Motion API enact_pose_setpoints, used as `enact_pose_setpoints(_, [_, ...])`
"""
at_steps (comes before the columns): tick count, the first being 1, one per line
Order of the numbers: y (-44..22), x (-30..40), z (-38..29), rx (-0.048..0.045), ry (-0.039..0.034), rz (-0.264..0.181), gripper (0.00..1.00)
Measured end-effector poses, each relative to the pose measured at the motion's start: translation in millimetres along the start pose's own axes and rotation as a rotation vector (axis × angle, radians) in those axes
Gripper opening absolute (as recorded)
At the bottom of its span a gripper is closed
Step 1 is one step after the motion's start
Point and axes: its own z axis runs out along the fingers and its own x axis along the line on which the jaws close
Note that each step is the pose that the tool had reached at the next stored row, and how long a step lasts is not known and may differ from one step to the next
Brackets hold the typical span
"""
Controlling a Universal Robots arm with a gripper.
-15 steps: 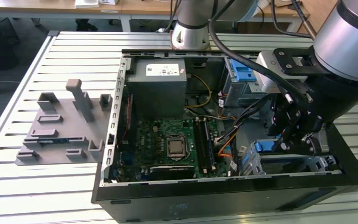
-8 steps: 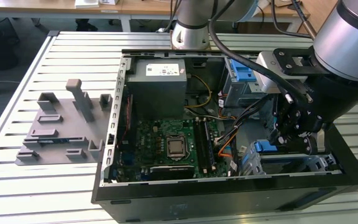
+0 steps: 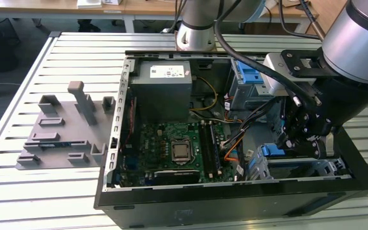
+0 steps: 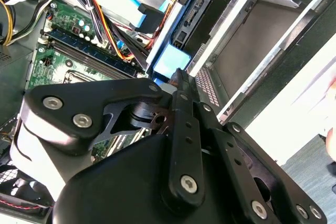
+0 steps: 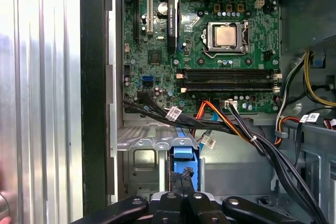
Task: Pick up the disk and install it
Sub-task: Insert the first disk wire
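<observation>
The disk (image 3: pixel 273 150) shows as a blue plastic bracket at the drive bay in the near corner of the open computer case, on the exterior view's right. In the first wrist view the blue bracket (image 5: pixel 184 153) stands edge-on in the grey metal bay (image 5: pixel 139 156). My gripper (image 5: pixel 181 176) reaches down onto it, its two black fingers close together on the blue end. The second wrist view has the fingertips (image 4: pixel 177 77) pinched against the light blue tab (image 4: pixel 169 59). The gripper (image 3: pixel 301 143) hangs low inside the case in the exterior view. Most of the disk's metal body is hidden.
Beside the bay lies the green motherboard (image 3: pixel 178 148), with black, orange and blue cables (image 5: pixel 236 127) crossing just over the bay. A grey power supply (image 3: pixel 165 86) and a blue-latched drive cage (image 3: pixel 248 76) sit at the case's far end. A grey fixture (image 3: pixel 63 129) rests on the table.
</observation>
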Motion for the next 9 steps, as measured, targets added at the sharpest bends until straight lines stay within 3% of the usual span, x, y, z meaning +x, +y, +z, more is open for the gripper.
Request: enact_pose_setpoints(9, [-0.5, 0.0, 0.1, 0.0, 0.0, 0.0, 0.11])
